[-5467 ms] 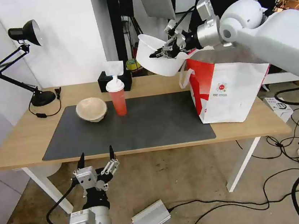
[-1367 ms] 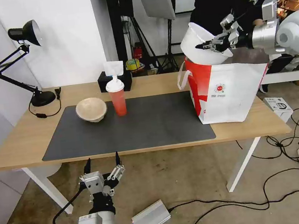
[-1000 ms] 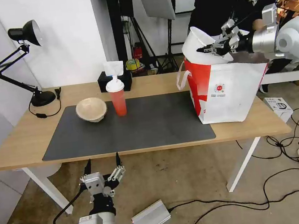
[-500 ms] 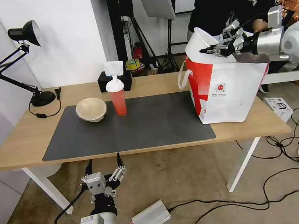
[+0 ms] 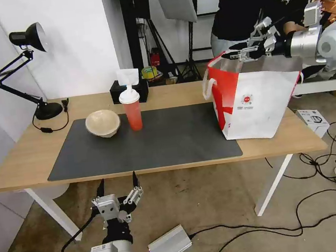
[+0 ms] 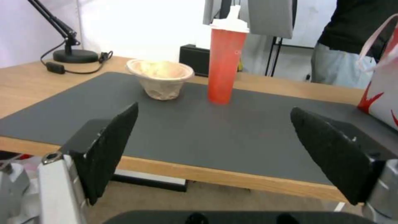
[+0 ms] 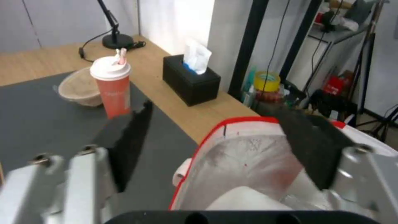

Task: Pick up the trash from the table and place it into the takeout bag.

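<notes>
The takeout bag (image 5: 254, 99) stands open on the right end of the table (image 5: 24, 152). My right gripper (image 5: 245, 53) hovers just above the bag's mouth, open and holding nothing. In the right wrist view the gripper (image 7: 215, 112) looks down past the red rim of the bag (image 7: 232, 124) at the white plastic bowl (image 7: 244, 199) lying inside on the foil lining. The red drink cup (image 5: 133, 113) and the beige paper bowl (image 5: 103, 123) stand side by side on the dark mat (image 5: 158, 143). My left gripper (image 5: 118, 185) hangs open below the table's front edge, facing the cup (image 6: 224, 62) and the paper bowl (image 6: 161, 77).
A black desk lamp (image 5: 26, 37) stands at the back left corner and a black tissue box (image 5: 128, 88) sits behind the cup. A person stands behind the bag. Cables and a silver box (image 5: 169, 245) lie on the floor.
My right gripper carried the white bowl rightward over the bag, lowered it to the mouth and opened. The bowl has dropped inside. The left arm has barely moved.
</notes>
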Motion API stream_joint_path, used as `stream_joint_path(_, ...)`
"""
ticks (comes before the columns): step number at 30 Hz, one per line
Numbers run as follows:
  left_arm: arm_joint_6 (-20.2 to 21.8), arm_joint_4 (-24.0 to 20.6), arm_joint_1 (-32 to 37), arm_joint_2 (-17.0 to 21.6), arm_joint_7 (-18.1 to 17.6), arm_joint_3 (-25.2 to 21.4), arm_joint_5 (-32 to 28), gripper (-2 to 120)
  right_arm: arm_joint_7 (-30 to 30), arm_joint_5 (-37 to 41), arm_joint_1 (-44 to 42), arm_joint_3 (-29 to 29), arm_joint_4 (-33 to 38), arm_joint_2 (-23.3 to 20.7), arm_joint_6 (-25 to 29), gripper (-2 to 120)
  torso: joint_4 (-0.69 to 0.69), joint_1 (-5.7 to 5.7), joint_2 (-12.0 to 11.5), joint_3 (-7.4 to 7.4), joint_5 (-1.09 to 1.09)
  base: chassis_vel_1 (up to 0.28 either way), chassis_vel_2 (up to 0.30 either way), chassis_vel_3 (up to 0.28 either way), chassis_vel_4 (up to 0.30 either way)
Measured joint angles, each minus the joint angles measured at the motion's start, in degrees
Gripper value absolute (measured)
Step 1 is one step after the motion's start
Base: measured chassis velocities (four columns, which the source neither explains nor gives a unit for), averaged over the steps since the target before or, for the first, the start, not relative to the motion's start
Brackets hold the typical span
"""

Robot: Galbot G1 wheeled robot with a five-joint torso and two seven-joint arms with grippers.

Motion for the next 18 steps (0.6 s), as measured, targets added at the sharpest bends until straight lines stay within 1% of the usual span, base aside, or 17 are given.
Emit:
stream_joint_path(1, 0.00, 0.00, 0.02, 0.06, 0.00, -0.08, 0.01, 97, 0.00, 0.02, 0.26, -0.07, 0.00, 0.03, 0.00, 87, 0.00, 0.00, 0.00, 0.00, 0.00, 0.000, 0.000, 0.000, 0.000)
stream_joint_path(3, 0.00, -0.02, 0.03, 0.09, 0.00, -0.11, 0.01, 97, 0.00, 0.02, 0.34, -0.09, 0.00, 0.03, 0.00, 88, 0.00, 0.00, 0.00, 0.00, 0.00, 0.000, 0.000, 0.000, 0.000)
stream_joint_path(4, 0.00, -0.08, 0.04, 0.15, 0.00, -0.19, 0.01, 97, 0.01, 0.04, 0.59, -0.18, 0.13, 0.02, 0.00, 94, 0.00, 0.00, 0.00, 0.00, 0.00, 0.000, 0.000, 0.000, 0.000)
stream_joint_path(6, -0.01, -0.16, 0.11, 0.20, 0.00, -0.20, 0.01, 97, 0.03, 0.05, 0.79, -0.20, 0.67, -0.17, 0.01, 100, 0.00, 0.00, 0.00, 0.00, 0.00, 0.000, 0.000, 0.000, 0.000)
stream_joint_path(11, -0.03, -0.21, 0.22, 0.37, 0.00, -0.27, 0.01, 97, 0.07, 0.09, 0.98, -0.27, 1.74, -0.62, 0.02, 100, 0.00, 0.00, 0.00, 0.00, 0.00, 0.000, 0.000, 0.000, 0.000)
stream_joint_path(18, -0.12, -0.52, 0.69, 0.90, -0.05, -0.61, -0.03, 97, 2.88, 2.31, 0.23, 0.75, 5.95, -1.82, 0.47, 100, 0.00, 0.00, 0.00, 0.00, 0.00, 0.000, 0.000, 0.000, 0.000)
